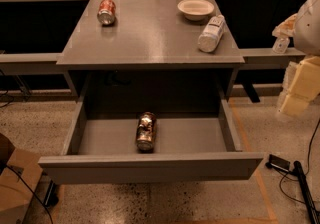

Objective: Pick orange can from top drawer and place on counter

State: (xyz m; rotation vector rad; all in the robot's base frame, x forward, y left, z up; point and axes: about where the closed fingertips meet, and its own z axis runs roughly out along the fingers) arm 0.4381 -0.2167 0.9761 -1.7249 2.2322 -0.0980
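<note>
The orange can (146, 131) lies on its side in the middle of the open top drawer (150, 166), which is pulled out below the counter (150, 33). The can has a mottled orange-brown label and silver ends, with one end facing the drawer front. My gripper (296, 90) is at the right edge of the camera view, beside the counter's right side and above the floor. It is well to the right of the can and holds nothing that I can see.
On the counter lie a red-and-white can (106, 12) at the back left and a white bottle (211, 33) at the right, with a white bowl (195, 8) behind the bottle. A cardboard box (15, 183) stands on the floor at the lower left. Cables (300, 178) lie at the lower right.
</note>
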